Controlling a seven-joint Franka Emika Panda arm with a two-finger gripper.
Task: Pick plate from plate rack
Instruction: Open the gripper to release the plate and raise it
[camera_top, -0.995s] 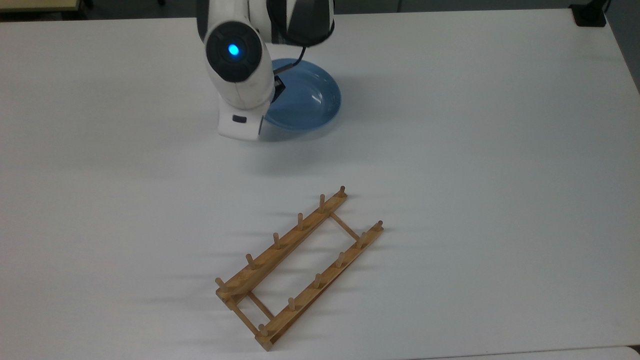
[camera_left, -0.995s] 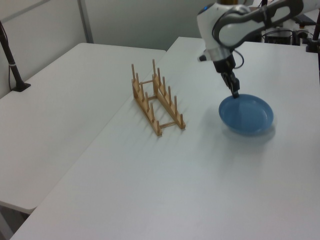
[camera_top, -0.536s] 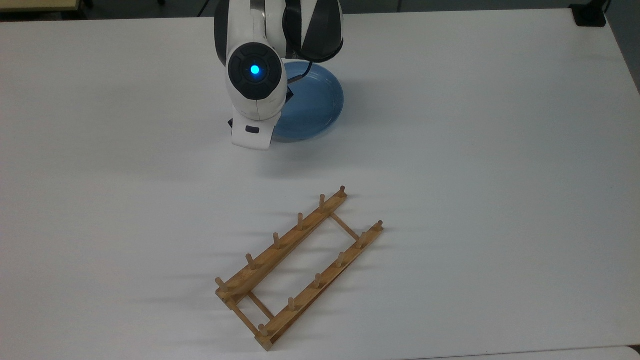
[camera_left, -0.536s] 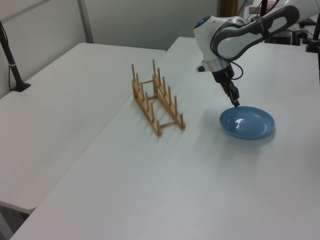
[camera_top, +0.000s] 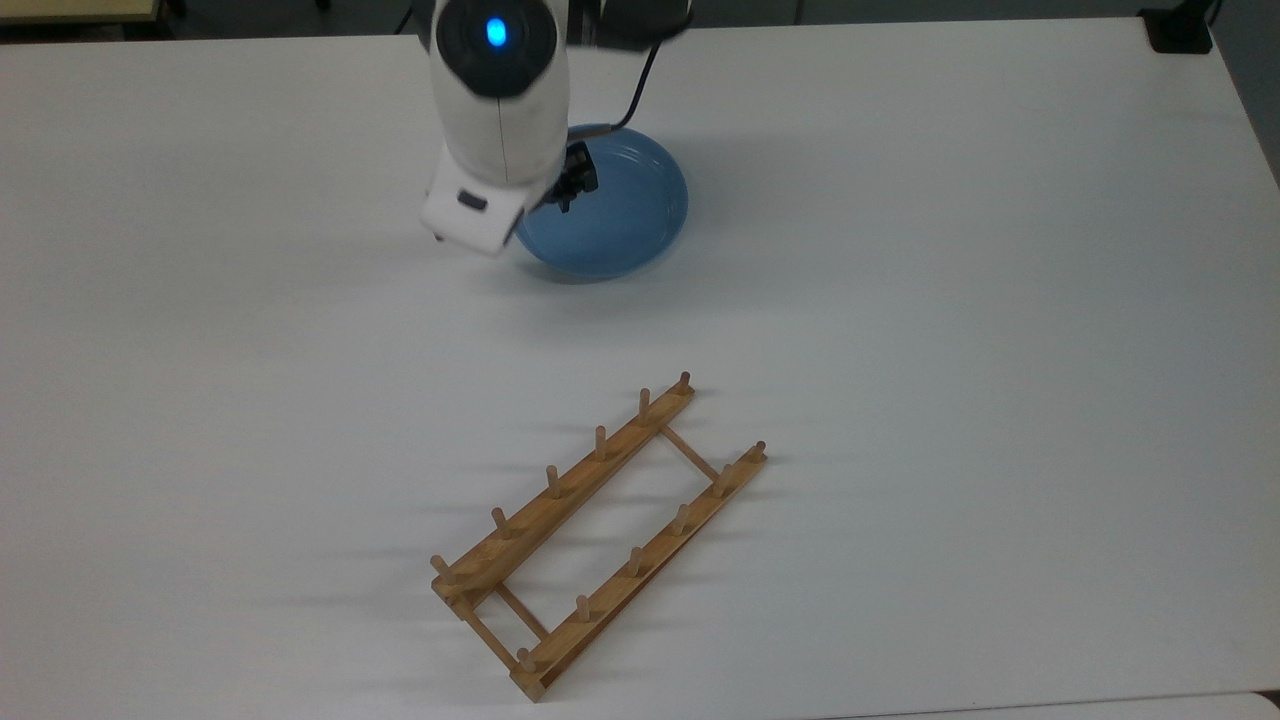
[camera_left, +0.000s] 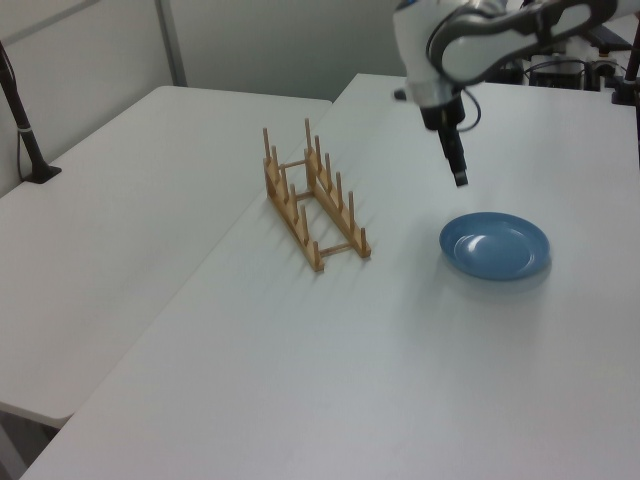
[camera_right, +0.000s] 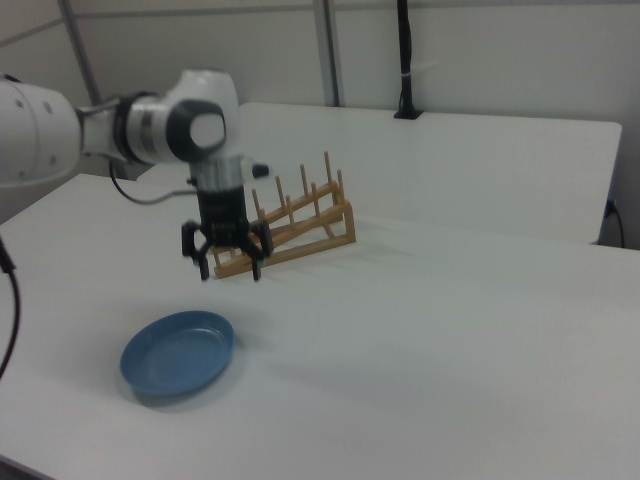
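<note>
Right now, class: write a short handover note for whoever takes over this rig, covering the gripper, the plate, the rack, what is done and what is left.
Gripper: open, holding nothing, hanging in the air above the table, apart from the plate.
Blue plate: lying flat on the white table, off the rack and clear of it.
Wooden plate rack: standing on the table with nothing between its pegs.
Done: the plate is out of the rack and set down.
Left: likely nothing but moving the arm clear; check that the plate lies steady.
</note>
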